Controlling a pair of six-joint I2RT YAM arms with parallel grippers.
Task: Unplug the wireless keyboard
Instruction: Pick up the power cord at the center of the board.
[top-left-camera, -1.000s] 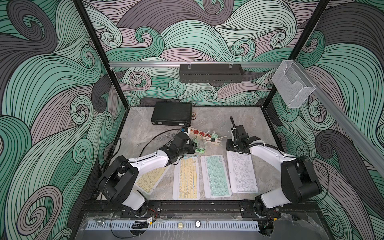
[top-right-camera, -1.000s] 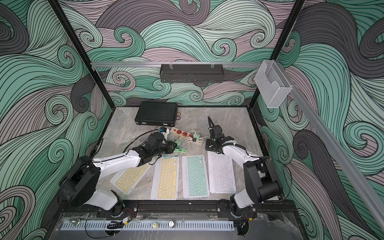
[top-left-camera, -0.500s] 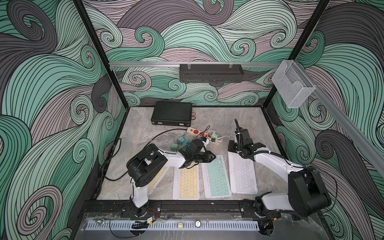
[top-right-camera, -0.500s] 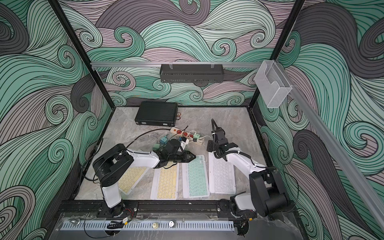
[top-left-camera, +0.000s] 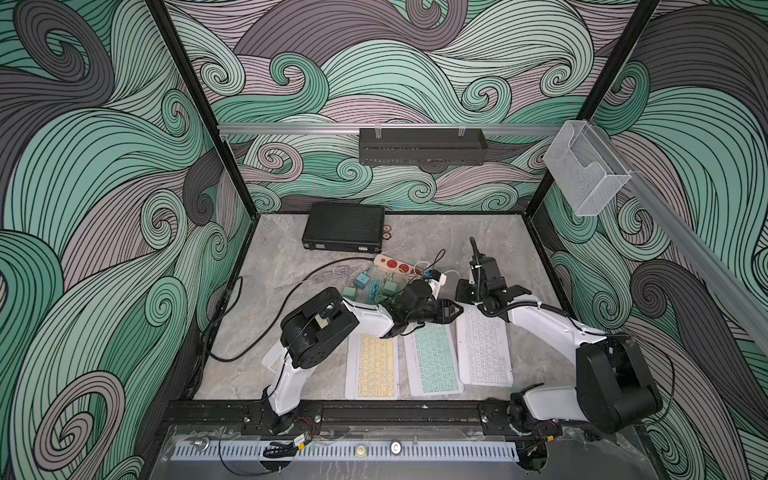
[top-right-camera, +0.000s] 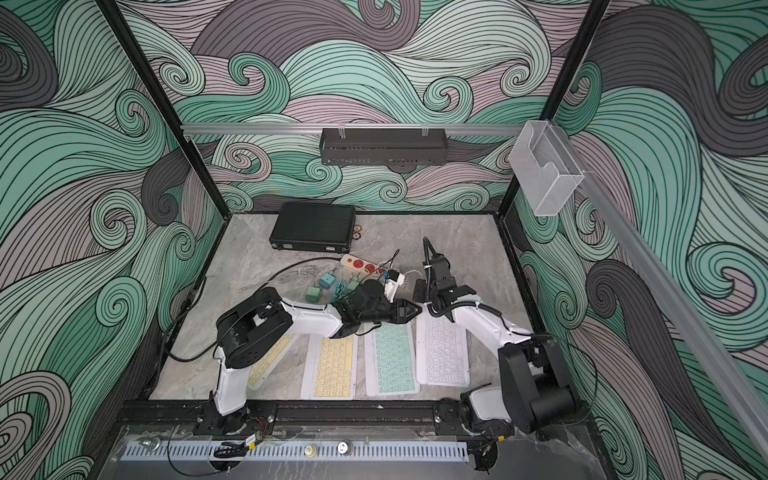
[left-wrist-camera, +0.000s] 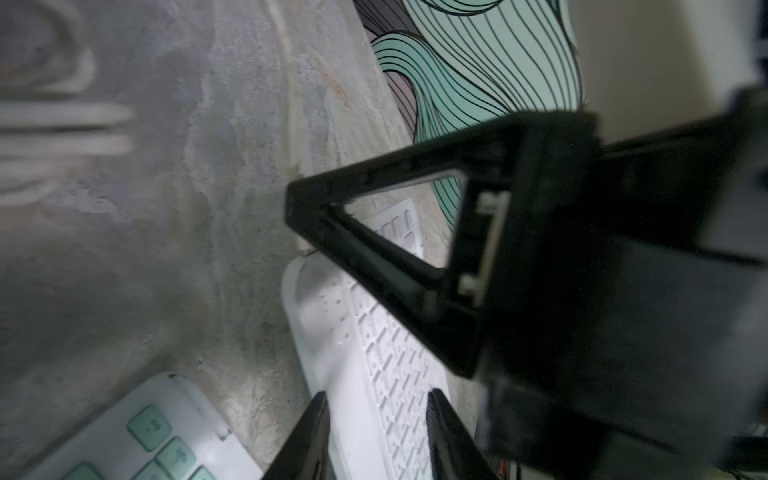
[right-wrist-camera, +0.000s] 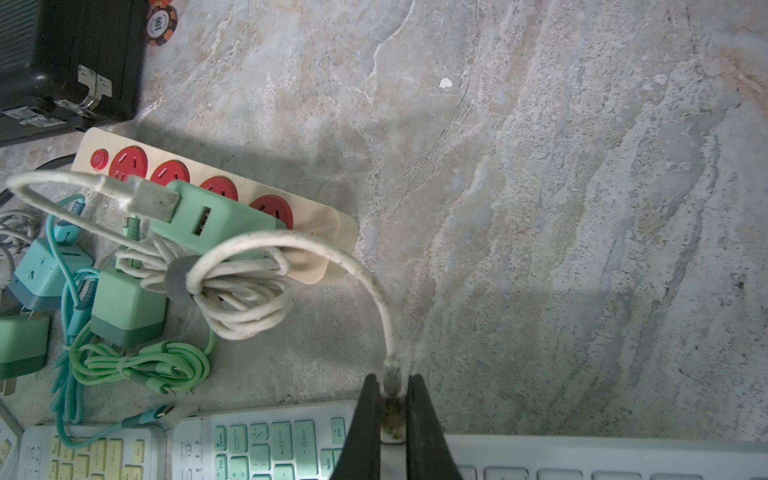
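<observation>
If I pull now, the light white keyboard (top-left-camera: 484, 353), its back edge raised off the bench (right-wrist-camera: 540, 208) at the right end of the row, may slide along with the plug (right-wrist-camera: 392, 415) instead of releasing it. My left hand (left-wrist-camera: 378, 395) hangs half spread over its back corner, and I cannot tell whether it presses down. A skewed pull could also bend the plug. My right hand (right-wrist-camera: 392, 380) is pinching that plug at the keyboard's back edge, its 2 fingers nearly together, and the white cable (right-wrist-camera: 374, 282) loops off toward the green charger (right-wrist-camera: 216, 220).
</observation>
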